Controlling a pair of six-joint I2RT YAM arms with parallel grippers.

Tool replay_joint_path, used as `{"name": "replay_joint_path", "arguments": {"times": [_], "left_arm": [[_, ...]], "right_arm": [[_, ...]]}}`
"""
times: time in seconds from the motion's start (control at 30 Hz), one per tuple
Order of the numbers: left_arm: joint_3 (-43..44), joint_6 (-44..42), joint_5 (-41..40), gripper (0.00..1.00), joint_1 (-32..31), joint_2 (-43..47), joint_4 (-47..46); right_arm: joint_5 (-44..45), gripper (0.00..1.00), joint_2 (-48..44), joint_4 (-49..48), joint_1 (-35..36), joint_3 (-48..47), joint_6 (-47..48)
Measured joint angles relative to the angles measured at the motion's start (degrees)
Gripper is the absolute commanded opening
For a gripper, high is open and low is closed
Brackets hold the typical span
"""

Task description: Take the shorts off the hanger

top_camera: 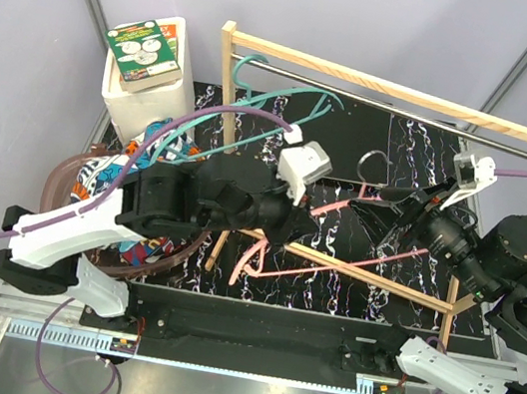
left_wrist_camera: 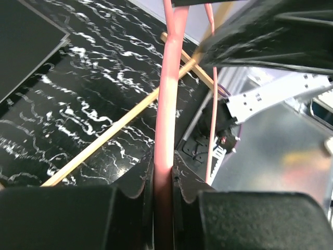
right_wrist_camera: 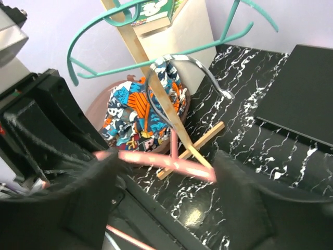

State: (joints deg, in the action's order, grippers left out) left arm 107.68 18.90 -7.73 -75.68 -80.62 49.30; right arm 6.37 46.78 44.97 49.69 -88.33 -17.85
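The left end effector point(left_wrist_camera: 163, 179) pinches the bare pink hanger point(left_wrist_camera: 167, 94), the right end effector point(right_wrist_camera: 166, 182) is spread around it, and the shorts point(right_wrist_camera: 138, 117) lie in the tub point(right_wrist_camera: 95, 110) on the far left, so a firm, slow lift should work best.

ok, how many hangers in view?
2. A pink hanger clamped in the left fingers; a teal hanger on the wooden rack. The teal curves could be two overlapping hangers.
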Motion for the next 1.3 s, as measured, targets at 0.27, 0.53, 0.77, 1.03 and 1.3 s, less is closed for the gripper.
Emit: {"name": "replay_joint_path", "arguments": {"times": [0.27,0.53,0.77,1.03,1.3], "left_arm": [[-6.8,4.57,-9.2,0.0,0.0,8.59,0.17],[-15.28,7.67,-16.15,0.0,0.0,18.49,-4.57],[-19.69,8.48,-17.88,0.0,0.04,24.65,-13.57],[-19.12,9.4,-17.81,0.0,0.98,22.95,-19.23],[-18.21,12.0,-17.66,0.0,3.41,20.41,-19.41]], "right_arm": [[0.11,1.0,-0.39,-0.59,0.0,-0.17,-1.7],[3.08,1.0,-2.64,-1.05,0.0,-0.15,-1.95],[4.7,1.0,-3.28,-2.23,-0.02,-0.15,-1.97],[5.05,1.0,-3.34,-2.25,-0.02,-0.15,-2.69],[5.14,1.0,-4.09,-2.27,-0.02,-0.15,-3.02]]}}
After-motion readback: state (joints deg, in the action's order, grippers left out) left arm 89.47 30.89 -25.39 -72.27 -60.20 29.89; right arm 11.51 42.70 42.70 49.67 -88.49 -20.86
